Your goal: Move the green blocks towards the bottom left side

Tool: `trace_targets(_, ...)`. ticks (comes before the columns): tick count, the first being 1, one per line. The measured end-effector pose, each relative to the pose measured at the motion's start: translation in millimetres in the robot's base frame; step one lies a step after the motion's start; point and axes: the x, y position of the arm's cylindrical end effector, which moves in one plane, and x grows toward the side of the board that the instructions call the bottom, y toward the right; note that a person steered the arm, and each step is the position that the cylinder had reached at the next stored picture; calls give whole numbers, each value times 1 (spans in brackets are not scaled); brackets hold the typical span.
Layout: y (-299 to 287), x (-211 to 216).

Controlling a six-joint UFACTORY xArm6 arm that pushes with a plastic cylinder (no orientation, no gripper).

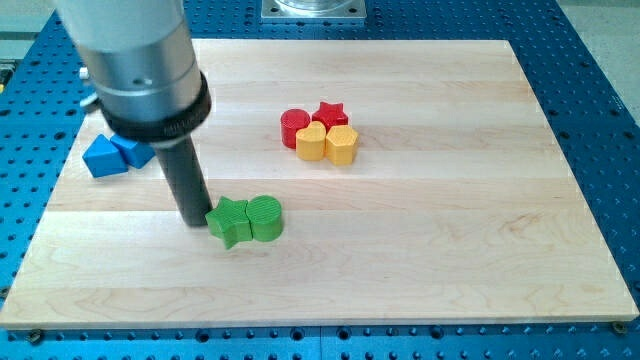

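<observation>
At the view's far left, up and to the left of my tip, two blue blocks (115,154) sit touching each other at the bench's (450,270) left edge, their shapes hard to make out behind the arm. My tip (194,219) comes next, planted on the bench; it is a plain rod with no fingers to spread or pinch, so nothing is held. Touching it, or very nearly, on its right is the green star block (229,221), and pressed against the star's right side is the green cylinder block (266,218). Both green blocks lie a little left of the bench's middle and in its lower half, near but short of the bottom left side, so the task looks partly done at most. With my tip on their left, it stands on the wrong side for a push leftward; I judge it needs to go round to their upper right first. Well to the upper right of my tip, a tight cluster holds a red cylinder block (293,127), a red star block (330,113) and two yellow blocks (327,144). No containers show anywhere on the bench.
</observation>
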Motion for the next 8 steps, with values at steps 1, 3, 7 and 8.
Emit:
trace_targets(1,54,-17)
trace_targets(3,188,21)
trace_targets(7,74,36)
trace_targets(8,85,23)
